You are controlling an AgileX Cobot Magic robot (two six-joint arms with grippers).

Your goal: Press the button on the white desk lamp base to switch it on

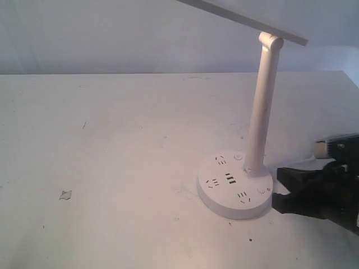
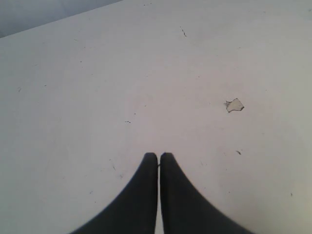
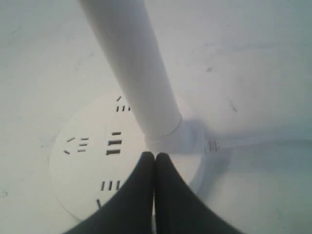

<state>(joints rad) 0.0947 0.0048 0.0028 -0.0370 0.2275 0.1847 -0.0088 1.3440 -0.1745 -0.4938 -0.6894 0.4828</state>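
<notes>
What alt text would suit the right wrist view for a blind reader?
Two dark jaws, pressed shut, point at a round white desk lamp base with dark socket slots on top. Its white pole rises out of frame, and a white table lies around it.

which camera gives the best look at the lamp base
The exterior view: the whole white desk lamp base shows, sockets and round buttons included. The right wrist view is close, but the pole and right gripper cover part. The left wrist view misses it.
</notes>
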